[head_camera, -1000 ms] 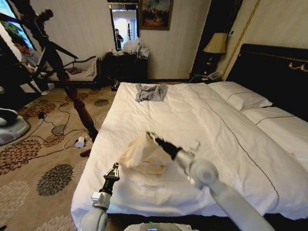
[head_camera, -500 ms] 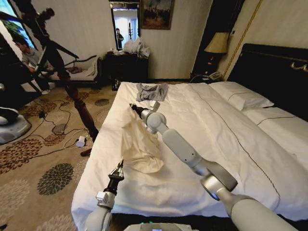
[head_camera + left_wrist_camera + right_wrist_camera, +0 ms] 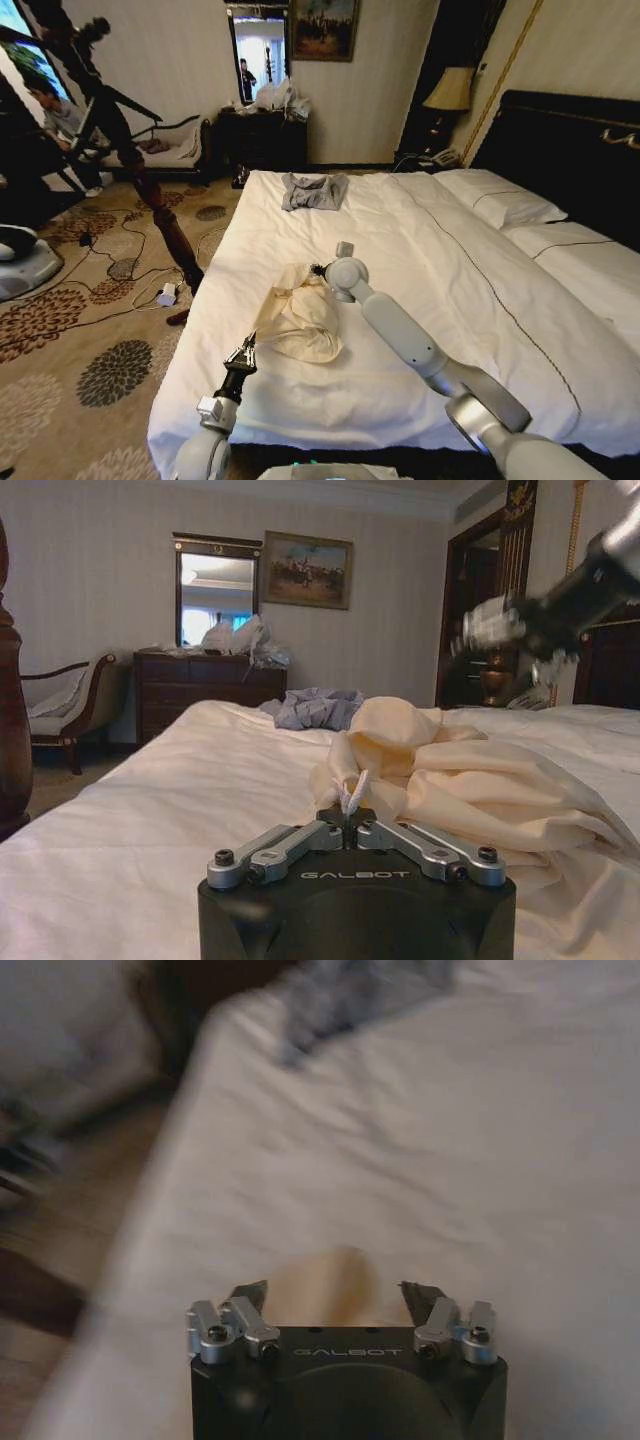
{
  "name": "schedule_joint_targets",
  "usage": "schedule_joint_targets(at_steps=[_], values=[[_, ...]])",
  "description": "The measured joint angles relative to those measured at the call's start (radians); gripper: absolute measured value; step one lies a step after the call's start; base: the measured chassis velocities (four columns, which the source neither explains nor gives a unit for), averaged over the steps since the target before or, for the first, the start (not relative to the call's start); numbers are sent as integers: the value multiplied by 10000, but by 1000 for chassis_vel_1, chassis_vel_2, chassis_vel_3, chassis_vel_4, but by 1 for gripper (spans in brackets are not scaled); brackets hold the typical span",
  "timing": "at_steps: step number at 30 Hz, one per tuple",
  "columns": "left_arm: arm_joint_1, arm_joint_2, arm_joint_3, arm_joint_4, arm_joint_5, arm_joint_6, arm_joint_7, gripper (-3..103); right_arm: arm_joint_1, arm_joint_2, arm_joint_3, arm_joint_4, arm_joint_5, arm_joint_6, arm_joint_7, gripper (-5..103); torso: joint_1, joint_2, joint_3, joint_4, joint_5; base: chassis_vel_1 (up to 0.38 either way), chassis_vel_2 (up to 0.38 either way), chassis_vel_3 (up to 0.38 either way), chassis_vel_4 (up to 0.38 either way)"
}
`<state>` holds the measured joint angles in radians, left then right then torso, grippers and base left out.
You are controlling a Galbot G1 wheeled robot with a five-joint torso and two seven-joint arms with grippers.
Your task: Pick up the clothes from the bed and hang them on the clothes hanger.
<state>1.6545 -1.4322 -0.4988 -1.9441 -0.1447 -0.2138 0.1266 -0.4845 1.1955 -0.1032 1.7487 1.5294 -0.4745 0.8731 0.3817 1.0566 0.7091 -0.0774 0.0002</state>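
The left gripper (image 3: pixel 247 350) sits at the near left bed (image 3: pixel 500 300) edge, fingers pinched together just beside the crumpled cream shirt (image 3: pixel 298 320). The right gripper (image 3: pixel 316 270), jaws spread, hovers over the shirt's top.

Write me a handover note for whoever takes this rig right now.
Left gripper: jaws shut at the near edge of the clothes, with a pale sliver of fabric between the tips.
Right gripper: jaws open, straddling a bump at the clothes' far end.
Clothes: bunched on the bed, toward its left side.
Done: nothing hung yet.
Left: grasp, lift, hang.
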Motion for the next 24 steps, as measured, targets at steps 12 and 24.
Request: schedule_joint_targets(at_steps=[12, 24], values=[[45, 337, -354, -230, -567, -35, -18, 1, -1924, -1444, 97, 1212, 1061, -1596, 884, 100, 1, 0, 0, -2, -1, 0, 0, 0, 0], [-110, 358, -443, -175, -687, 13, -42, 1, -2747, -1359, -254, 1227, -582, -1251, -1077, 68, 1, 0, 0, -3, -2, 0, 0, 0, 0]])
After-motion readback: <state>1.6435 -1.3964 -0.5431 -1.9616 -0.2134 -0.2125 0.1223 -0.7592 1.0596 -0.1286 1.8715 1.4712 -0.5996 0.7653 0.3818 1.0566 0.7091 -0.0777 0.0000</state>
